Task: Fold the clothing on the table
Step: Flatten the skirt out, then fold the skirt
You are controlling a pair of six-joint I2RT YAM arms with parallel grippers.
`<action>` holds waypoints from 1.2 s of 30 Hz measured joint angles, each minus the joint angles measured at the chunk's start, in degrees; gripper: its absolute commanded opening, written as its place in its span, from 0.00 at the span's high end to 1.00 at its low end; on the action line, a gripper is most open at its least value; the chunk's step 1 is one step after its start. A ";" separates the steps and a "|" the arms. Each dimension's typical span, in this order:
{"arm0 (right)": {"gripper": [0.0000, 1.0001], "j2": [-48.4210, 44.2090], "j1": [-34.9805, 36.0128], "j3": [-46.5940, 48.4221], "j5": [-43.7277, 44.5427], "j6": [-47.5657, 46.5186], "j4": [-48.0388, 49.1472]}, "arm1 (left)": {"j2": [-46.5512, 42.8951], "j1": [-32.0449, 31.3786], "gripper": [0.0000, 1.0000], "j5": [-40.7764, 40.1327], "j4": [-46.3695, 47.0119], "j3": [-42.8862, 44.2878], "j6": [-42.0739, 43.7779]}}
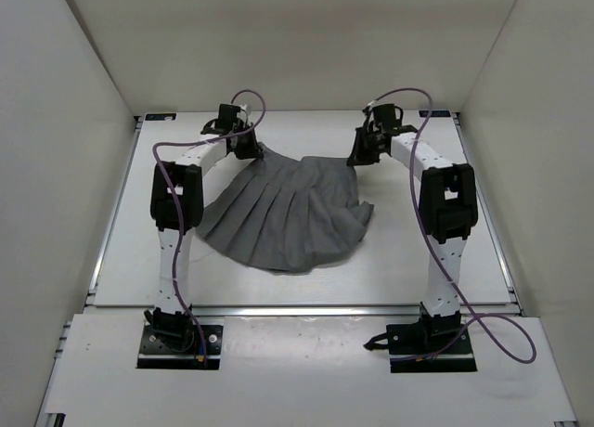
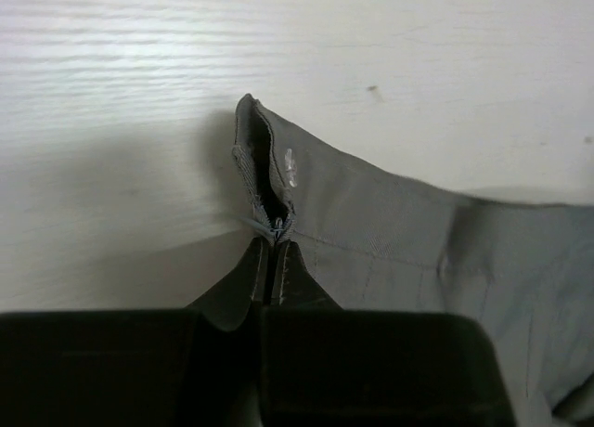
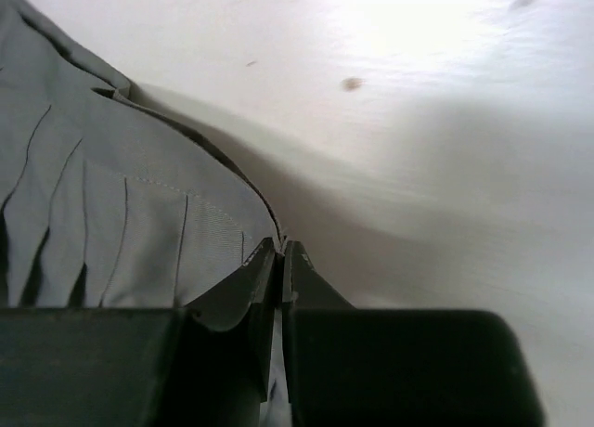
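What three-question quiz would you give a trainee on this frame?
1. True or false: the left gripper and the right gripper are both shut on the clothing.
2. Pick one. The clothing is: A) spread out, fan-shaped, on the table; B) folded in half; C) hanging off the near edge.
3. Short answer: which edge of the clothing do the grippers hold, the narrow waistband or the wide hem?

Key: 1 true. 2 A. 3 the waistband, one gripper at each end, on the far side from the arm bases.
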 measured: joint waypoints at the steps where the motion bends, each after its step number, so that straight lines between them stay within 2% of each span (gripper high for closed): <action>1: 1.00 0.52 -1.07 1.75 0.09 -0.52 -1.27 | 0.26 -0.31 1.00 0.42 -0.24 1.03 -0.02; 3: 1.00 2.54 -3.10 7.37 0.42 -1.75 -4.42 | 0.94 -1.05 1.00 1.38 -0.92 3.76 -0.09; 7: 1.00 7.54 -5.97 24.94 1.33 -4.17 -11.17 | 1.88 -1.84 1.00 3.76 -1.75 11.85 -1.27; 10: 1.00 6.82 -7.61 35.34 1.51 -5.40 -12.39 | -0.20 -1.86 1.00 4.48 -1.40 16.04 -1.57; 14: 1.00 -3.82 -7.87 34.80 1.84 -8.04 -10.47 | -8.76 -2.36 1.00 3.82 -1.42 18.01 0.68; 16: 1.00 -12.39 -7.02 28.46 2.62 -9.88 -7.76 | -16.33 -2.82 1.00 3.67 -0.07 14.58 2.36; 20: 1.00 -36.11 -4.22 -1.11 4.07 -14.01 2.86 | -36.15 -4.70 1.00 4.50 4.00 -2.93 6.62; 24: 1.00 -53.18 -2.21 -30.49 3.54 -14.78 6.67 | -54.01 -12.59 1.00 0.96 8.37 -29.59 9.77; 27: 1.00 -57.77 -2.29 -45.68 3.74 -13.38 4.70 | -62.73 -18.99 1.00 1.44 9.79 -50.88 6.97; 29: 1.00 -59.54 -2.38 -52.65 3.39 -12.04 1.90 | -67.54 -20.13 1.00 1.22 8.04 -63.41 3.63; 31: 1.00 -61.26 -2.69 -56.46 1.75 -10.64 -0.15 | -72.28 -19.87 1.00 0.61 5.29 -71.93 -0.11; 33: 1.00 -61.88 -2.60 -57.20 -0.66 -9.77 -0.28 | -76.37 -18.21 1.00 1.33 4.20 -75.60 -3.26; 36: 1.00 -59.87 -2.58 -56.19 -3.04 -9.07 3.02 | -78.14 -12.87 1.00 1.73 7.45 -75.47 -5.70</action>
